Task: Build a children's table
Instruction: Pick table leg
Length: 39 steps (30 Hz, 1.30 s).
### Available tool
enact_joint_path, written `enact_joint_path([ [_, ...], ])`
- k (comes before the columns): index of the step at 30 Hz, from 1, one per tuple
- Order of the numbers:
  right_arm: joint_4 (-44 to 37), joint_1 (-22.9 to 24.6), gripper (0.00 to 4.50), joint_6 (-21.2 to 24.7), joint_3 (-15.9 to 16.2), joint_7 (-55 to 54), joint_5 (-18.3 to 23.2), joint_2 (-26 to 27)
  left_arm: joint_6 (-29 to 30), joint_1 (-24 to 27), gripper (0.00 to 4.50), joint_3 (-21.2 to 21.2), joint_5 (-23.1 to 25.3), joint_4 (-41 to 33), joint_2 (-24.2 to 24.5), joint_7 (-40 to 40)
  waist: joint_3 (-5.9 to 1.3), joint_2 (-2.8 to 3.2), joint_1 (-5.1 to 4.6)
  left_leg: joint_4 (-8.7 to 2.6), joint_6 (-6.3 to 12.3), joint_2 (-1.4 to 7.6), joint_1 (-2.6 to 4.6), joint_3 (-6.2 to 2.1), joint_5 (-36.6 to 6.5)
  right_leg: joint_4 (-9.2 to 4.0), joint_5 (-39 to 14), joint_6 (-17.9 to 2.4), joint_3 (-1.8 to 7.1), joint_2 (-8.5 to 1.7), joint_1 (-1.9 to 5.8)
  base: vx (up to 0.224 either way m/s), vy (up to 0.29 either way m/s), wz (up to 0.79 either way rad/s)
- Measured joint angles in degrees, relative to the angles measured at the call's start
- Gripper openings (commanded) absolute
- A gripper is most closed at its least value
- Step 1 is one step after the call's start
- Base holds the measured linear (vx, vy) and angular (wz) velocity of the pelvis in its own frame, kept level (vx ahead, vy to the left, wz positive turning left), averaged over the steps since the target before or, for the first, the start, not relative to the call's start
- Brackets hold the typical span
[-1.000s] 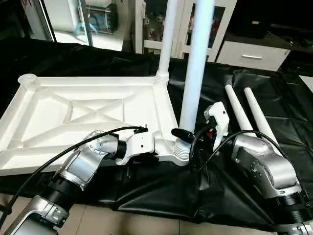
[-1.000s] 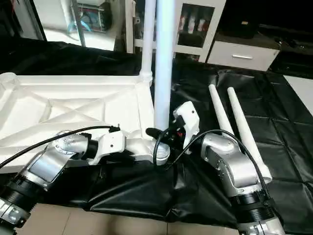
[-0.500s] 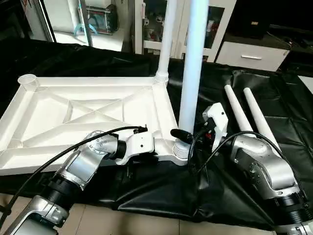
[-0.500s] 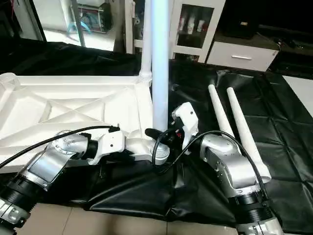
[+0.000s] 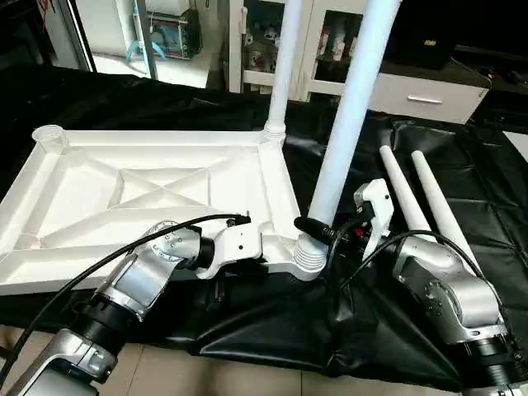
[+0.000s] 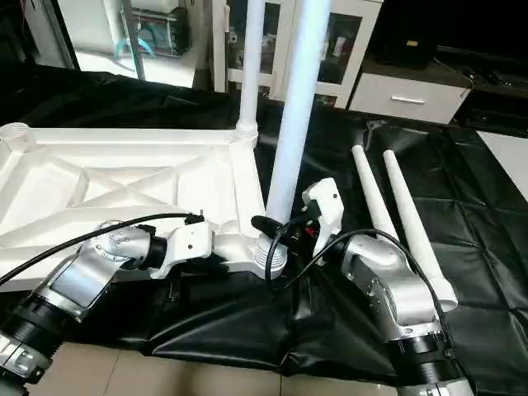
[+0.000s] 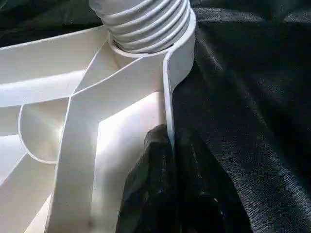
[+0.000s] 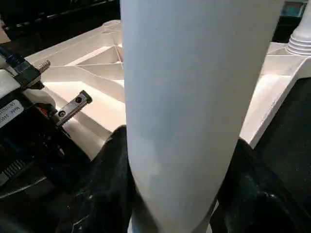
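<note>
A black cloth [image 5: 247, 322] covers the bench. On its left part lies the tabletop [image 5: 148, 194], underside up, its X ribs showing. One leg [image 5: 283, 66] stands upright in the tabletop's far right corner socket. A second leg [image 5: 351, 115] sits with its ribbed end in the near right corner socket and leans to the right. Two more legs [image 5: 421, 198] lie side by side on the cloth, near the bench's right edge, well apart from the tabletop.

The right gripper [image 8: 175, 194] clasps the leaning leg low down, one black finger [image 8: 109, 184] on each side of the tube. The left gripper [image 7: 167, 160] is pressed together on the tabletop's thin near rim, just beside the near right socket, a finger [image 7: 146, 179] on each face of the wall.
</note>
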Motion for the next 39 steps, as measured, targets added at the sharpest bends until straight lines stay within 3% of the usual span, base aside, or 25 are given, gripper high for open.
enact_joint_path([
  [20,-8.56,6.54,1.84,-0.44,0.41,-2.27,-0.85,-2.12,-0.74,-0.14,0.00,-1.02,-0.12,0.30,-0.37,-0.31,-0.09,0.02,0.80,-0.07,-0.01,0.00,0.32,-0.01,-0.01,0.00,-0.24,0.21,0.00,0.00,0.32,0.000,0.000,0.00],
  [34,-6.07,8.47,1.84,-5.40,0.34,-3.83,-0.95,-0.06,-0.82,-0.32,0.00,-1.14,-0.02,1.62,-0.45,0.11,-0.19,-0.13,0.55,-0.09,-0.02,0.00,0.68,-0.04,-0.02,-0.01,-0.31,0.26,0.02,-0.01,0.65,0.000,0.000,0.00],
  [39,-5.38,7.97,1.84,-6.02,2.10,-3.76,-2.01,-0.60,-0.81,-0.32,0.00,-1.32,0.03,1.84,-0.45,0.20,-0.29,-0.27,0.43,-0.10,-0.02,-0.01,0.73,-0.07,-0.02,-0.06,-0.32,0.27,0.02,-0.01,0.72,0.000,0.000,0.00],
])
